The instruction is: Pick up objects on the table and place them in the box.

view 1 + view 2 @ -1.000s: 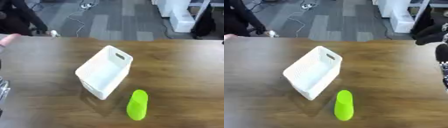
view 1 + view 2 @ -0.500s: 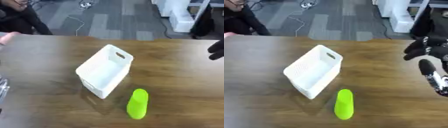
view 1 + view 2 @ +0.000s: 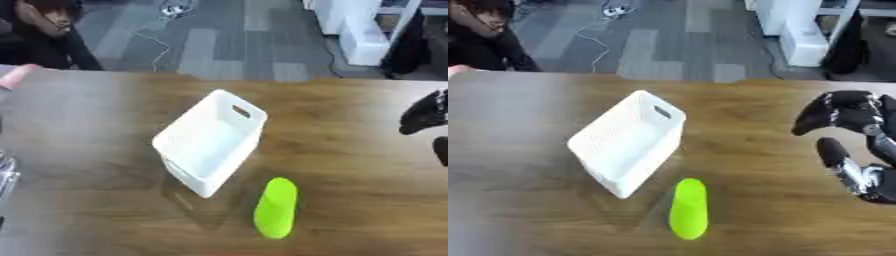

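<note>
White box and green object on a wood-grain table, right hand at the edge.

The white box (image 3: 210,141) sits mid-table, tilted, its opening up-left, with bare wood (image 3: 79,115) wide on its left. Just right of its near corner lies the lime-green oblong object (image 3: 276,207). Well right of the box the right hand (image 3: 852,145) hovers, fingers curled, holding nothing. Grey floor lies beyond the table; no writing is legible.

The right hand (image 3: 852,135) hangs above the table at the right edge, fingers curled, holding nothing.
</note>
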Available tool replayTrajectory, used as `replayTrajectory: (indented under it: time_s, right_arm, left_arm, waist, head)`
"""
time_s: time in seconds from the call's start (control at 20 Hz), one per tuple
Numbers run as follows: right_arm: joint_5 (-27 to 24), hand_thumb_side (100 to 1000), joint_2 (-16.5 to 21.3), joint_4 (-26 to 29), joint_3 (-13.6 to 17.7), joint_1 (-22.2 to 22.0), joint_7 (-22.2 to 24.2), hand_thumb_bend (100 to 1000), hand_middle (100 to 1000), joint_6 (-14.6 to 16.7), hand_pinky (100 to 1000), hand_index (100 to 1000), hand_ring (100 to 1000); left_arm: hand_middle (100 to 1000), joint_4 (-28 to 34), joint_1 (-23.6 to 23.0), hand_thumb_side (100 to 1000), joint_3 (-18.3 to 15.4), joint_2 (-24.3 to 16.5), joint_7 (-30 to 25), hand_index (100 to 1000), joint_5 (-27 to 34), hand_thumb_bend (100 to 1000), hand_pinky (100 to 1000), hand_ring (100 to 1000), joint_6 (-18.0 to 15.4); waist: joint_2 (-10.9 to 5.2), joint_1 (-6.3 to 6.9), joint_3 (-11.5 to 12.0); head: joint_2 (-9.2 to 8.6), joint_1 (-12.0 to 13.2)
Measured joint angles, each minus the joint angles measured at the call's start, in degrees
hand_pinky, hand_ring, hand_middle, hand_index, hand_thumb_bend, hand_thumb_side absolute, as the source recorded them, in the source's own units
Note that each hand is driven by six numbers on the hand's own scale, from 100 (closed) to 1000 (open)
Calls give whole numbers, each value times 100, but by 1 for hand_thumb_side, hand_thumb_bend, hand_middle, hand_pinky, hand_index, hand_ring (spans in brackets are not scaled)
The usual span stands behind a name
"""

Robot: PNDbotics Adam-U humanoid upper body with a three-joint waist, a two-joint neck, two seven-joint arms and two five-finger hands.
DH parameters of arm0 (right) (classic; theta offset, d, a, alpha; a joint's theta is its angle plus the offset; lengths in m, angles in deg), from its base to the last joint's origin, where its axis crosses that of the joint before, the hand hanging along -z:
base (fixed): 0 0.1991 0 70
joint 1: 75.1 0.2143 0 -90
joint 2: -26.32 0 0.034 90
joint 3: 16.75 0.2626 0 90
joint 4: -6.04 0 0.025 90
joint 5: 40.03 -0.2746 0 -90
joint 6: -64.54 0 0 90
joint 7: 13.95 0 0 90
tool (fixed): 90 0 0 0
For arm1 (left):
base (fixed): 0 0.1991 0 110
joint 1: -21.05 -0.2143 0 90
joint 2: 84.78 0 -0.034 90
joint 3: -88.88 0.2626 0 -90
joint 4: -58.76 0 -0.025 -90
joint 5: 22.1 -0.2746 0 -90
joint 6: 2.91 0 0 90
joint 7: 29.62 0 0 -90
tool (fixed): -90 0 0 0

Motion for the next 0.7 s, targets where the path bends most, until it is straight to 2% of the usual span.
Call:
replayTrajectory:
  time_s: [0.2, 0.4, 0.7]
  right_arm:
    - [-3, 1000, 39, 0, -197, 126, -13, 100, 603, -211, 450, 691, 618]
    - [5, 1000, 40, 0, -369, 275, 72, 100, 626, -273, 480, 712, 636]
    - [-4, 1000, -65, 1, -640, 444, 471, 100, 656, -396, 504, 731, 657]
  left_arm:
    - [721, 0, 30, 1000, 1, 0, -5, 732, 26, 723, 608, 624, -5]
    - [721, 0, 41, 1000, 2, 0, -8, 732, 47, 723, 608, 624, -8]
    - [720, 0, 47, 1000, 32, 0, -20, 732, 75, 723, 608, 624, -20]
  waist:
    - [-17, 0, 26]
    - [-17, 0, 44]
    - [-18, 2, 81]
  head:
    - [0, 0]
    - [0, -3]
    - [0, -7]
